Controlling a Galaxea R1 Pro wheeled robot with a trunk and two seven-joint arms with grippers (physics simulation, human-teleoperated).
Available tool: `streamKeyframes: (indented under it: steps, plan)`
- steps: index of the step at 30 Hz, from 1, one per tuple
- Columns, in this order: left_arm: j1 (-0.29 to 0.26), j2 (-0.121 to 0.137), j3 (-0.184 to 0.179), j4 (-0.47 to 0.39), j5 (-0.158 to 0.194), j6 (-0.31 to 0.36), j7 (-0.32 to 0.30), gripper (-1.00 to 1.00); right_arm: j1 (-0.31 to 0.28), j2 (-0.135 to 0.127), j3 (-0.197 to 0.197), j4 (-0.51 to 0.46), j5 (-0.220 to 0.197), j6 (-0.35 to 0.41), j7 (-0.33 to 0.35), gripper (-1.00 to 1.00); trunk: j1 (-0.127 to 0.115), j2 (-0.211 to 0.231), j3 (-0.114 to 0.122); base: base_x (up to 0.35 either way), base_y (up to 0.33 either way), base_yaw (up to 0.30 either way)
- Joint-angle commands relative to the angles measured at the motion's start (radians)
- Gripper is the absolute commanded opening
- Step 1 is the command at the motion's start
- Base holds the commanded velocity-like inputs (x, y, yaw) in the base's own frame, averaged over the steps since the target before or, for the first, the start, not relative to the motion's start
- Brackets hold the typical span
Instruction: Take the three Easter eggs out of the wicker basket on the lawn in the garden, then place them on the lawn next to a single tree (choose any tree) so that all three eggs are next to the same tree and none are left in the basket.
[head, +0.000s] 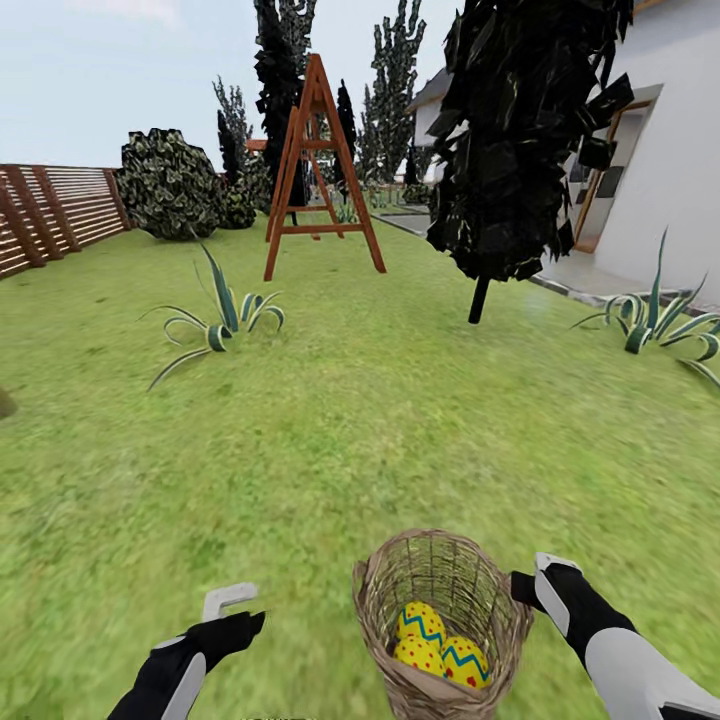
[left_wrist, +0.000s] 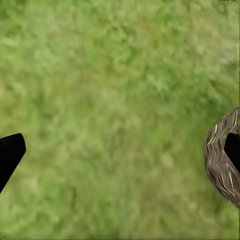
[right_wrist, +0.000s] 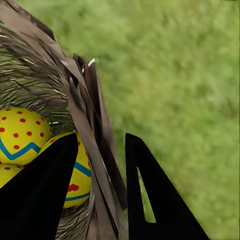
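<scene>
The wicker basket (head: 440, 610) hangs tilted just over the lawn (head: 330, 450) at the lower middle of the head view. Inside it lie three Easter eggs, yellow with blue zigzags and red dots (head: 421, 622) (head: 420, 655) (head: 466, 661). My right gripper (head: 525, 588) is shut on the basket's rim (right_wrist: 95, 125), one finger inside beside the eggs (right_wrist: 20, 132), the other outside. To the basket's left, my left gripper (head: 238, 608) stands open over bare grass (left_wrist: 125, 145), with the basket's wall (left_wrist: 222, 170) beside one finger. A tree for the task is in view.
A narrow black-foliaged tree (head: 520, 140) stands ahead on the right, a wooden A-frame (head: 318, 170) ahead at centre. Striped low plants (head: 225, 325) (head: 660, 325) flank the grass. A slat fence (head: 50, 210) bounds the left, a white house (head: 670, 150) the right.
</scene>
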Motion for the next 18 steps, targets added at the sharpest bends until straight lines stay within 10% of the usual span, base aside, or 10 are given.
streamKeyframes:
  steps: [1, 18]
  plan:
    - [-0.001, 0.001, -0.004, -0.001, 0.01, 0.003, 0.01, 1.0, 0.0, 0.0, -0.002, -0.003, -0.016, 0.004, -0.006, -1.0, 0.0, 0.0, -0.001, 0.015, 0.177, 0.268]
    - [0.001, 0.0, -0.004, -0.001, 0.013, 0.003, 0.008, 1.0, 0.0, 0.011, -0.002, -0.003, -0.016, 0.004, -0.011, -1.0, 0.0, 0.0, -0.01, 0.001, 0.041, 0.269]
